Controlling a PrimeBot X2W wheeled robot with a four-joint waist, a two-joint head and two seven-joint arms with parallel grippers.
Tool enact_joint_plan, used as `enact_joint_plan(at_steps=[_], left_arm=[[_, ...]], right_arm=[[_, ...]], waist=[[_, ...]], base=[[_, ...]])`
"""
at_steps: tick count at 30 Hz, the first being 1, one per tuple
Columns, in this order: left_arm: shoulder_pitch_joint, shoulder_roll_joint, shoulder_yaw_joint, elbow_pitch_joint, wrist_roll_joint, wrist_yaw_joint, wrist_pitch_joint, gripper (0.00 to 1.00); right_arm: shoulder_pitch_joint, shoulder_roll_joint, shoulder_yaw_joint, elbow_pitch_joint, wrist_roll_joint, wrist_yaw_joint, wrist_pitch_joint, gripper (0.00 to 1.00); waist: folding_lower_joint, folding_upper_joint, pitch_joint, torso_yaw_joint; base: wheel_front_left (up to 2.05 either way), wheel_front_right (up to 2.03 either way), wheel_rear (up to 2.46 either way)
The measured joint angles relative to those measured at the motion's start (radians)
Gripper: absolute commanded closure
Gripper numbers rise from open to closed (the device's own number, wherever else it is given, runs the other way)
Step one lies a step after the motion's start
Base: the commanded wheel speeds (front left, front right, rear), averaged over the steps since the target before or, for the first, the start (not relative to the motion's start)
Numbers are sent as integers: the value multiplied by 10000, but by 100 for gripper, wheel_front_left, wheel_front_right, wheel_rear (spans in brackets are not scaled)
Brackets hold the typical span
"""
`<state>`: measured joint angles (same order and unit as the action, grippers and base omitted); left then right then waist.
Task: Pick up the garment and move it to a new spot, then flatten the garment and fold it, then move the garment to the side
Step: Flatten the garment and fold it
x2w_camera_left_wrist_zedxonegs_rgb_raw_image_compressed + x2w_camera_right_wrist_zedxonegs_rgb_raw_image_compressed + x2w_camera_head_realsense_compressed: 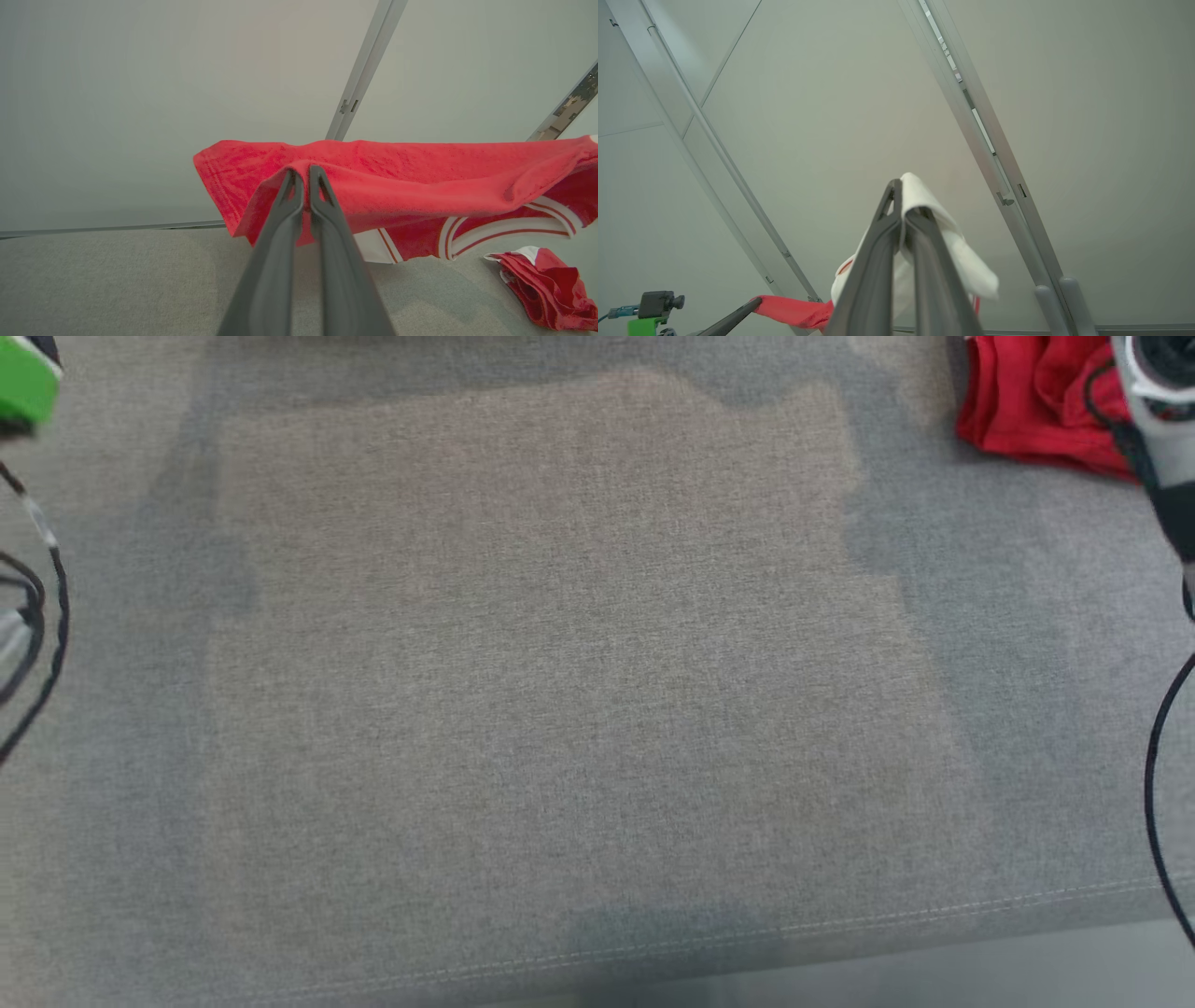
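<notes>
A red garment [420, 172] with white and red striped trim hangs stretched in the air above the grey padded surface [117, 280]. My left gripper [301, 176] is shut on a pinched fold at its left end. My right gripper [902, 196] is shut on a white part of the garment [966, 266], which drapes over the right finger. In the right wrist view the red cloth [794, 310] runs down to the left gripper's fingers [731, 318] at the lower left.
A second crumpled red garment [1027, 401] lies on the grey surface at the far right, also seen as a red heap [546, 289] in the left wrist view. Black cables [47, 616] hang at the left edge. The surface's front seam [840, 924] runs near the bottom.
</notes>
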<state>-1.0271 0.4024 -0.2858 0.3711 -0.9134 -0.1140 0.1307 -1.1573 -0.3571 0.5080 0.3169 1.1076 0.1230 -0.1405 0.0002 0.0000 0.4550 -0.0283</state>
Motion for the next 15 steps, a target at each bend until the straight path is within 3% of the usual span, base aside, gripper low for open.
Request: enact_joint_plan(at_steps=[9, 15], left_arm=[[2244, -38, 313, 1244, -807, -17, -621, 100], [3674, -134, -142, 1325, -817, -100, -1068, 100]], right_arm=[[2565, 92, 694, -92, 602, 2, -759, 100], [4528, -140, 1555, -211, 842, 2, -767, 100]], waist=[[0, 0, -569, 372], [-1, 0, -1023, 354]], base=[[0, 0, 0], [0, 0, 0]])
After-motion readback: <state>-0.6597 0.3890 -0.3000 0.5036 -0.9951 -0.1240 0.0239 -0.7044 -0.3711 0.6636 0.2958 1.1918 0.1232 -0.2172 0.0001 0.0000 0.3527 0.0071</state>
